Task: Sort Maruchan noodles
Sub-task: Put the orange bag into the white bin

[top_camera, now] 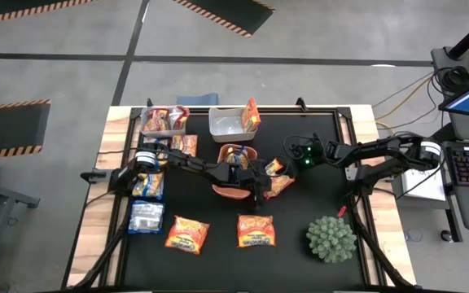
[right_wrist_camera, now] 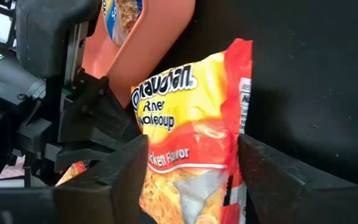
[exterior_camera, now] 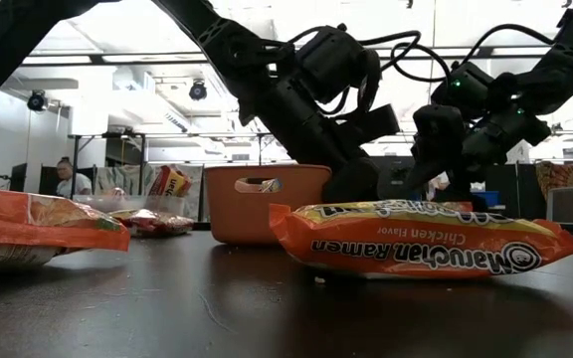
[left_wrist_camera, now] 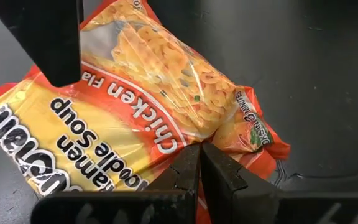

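Two dark robot arms meet at the middle of a black-topped table, over one orange-and-yellow Maruchan chicken-flavor packet lying just beside a plain orange tray. The left gripper reaches in from the left side, its fingers clenched together on the packet's crinkled edge; its wrist camera reads "Chicken Flavor" and "Ramen Noodle Soup" on the wrapper. The right gripper comes from the right side with its fingers spread wide on either side of the same packet, and whether they touch the wrapper cannot be told. A blue-labelled packet shows inside the orange tray behind it.

Closer to the front edge lie two more orange packets, one left of the other; from table height the nearer packet shows "Maruchan Ramen" and "Chicken Flavor" printed upside down. A pale silvery-blue packet sits near the left edge, with a blue-and-yellow packet just behind it. At the back, a clear bin holds several orange packets, and a white bin has one orange packet standing tilted in it. A spiky green plant ball rests at the front right. A person sits in the room beyond.
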Controlling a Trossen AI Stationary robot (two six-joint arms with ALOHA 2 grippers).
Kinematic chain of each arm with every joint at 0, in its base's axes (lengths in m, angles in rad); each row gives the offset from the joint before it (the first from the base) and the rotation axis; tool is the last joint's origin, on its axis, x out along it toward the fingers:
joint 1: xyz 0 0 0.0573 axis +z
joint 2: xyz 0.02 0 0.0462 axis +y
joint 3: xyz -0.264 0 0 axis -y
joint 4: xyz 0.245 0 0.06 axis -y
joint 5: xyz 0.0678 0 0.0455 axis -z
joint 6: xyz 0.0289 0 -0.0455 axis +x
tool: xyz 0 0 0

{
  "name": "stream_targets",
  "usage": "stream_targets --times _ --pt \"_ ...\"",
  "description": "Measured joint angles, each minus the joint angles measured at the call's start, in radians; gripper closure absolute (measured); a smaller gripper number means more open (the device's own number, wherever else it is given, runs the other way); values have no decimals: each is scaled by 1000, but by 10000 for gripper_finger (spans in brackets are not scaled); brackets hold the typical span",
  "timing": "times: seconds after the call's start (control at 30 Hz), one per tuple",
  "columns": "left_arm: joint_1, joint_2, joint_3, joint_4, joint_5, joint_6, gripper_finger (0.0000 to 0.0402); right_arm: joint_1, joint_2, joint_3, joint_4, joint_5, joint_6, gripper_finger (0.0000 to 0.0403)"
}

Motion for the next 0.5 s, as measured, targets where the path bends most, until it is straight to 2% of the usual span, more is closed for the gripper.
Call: stream_targets --times 0.5 --pt "0 0 -1 1 0 0 401 0 -3 0 0 5 -11 311"
